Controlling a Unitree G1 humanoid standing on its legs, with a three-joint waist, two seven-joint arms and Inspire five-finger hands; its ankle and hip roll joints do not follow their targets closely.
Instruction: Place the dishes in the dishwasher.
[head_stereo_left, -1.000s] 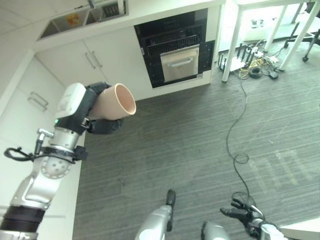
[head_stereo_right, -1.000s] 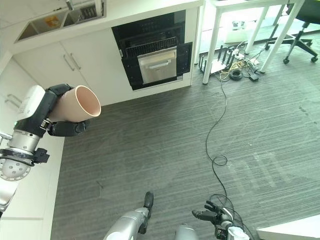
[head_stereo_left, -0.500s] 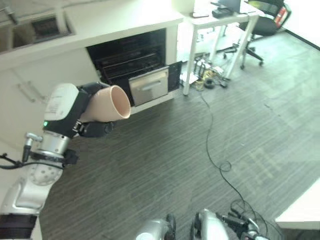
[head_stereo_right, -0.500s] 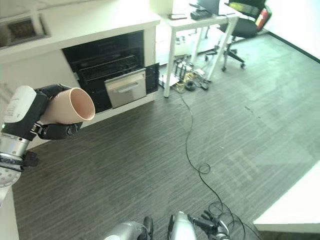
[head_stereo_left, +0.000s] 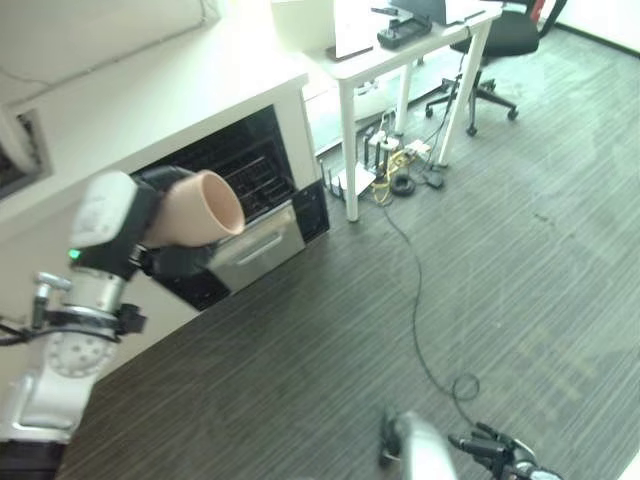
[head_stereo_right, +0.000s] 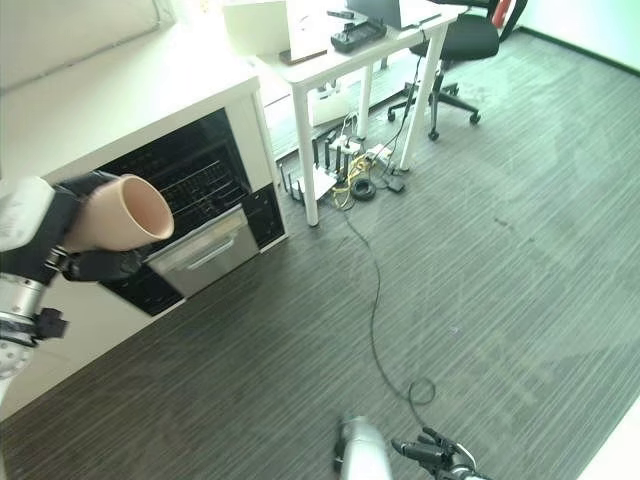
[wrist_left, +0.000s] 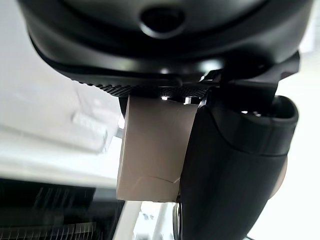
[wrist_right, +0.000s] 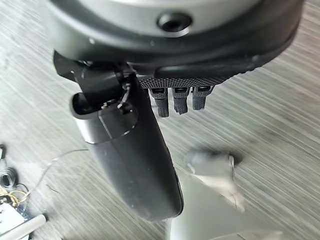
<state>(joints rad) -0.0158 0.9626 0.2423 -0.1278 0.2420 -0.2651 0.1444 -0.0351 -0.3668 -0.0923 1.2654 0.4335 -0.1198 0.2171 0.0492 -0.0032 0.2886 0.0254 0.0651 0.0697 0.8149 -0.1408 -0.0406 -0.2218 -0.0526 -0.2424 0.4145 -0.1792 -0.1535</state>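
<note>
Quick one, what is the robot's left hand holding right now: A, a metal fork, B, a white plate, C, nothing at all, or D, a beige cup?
D: the left hand has its fingers curled round a beige cup, held on its side with the open mouth facing away from the arm.

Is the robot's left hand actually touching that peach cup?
Touching. In the left eye view the left hand has its dark fingers wrapped round the peach cup, held up before the open dishwasher.
</note>
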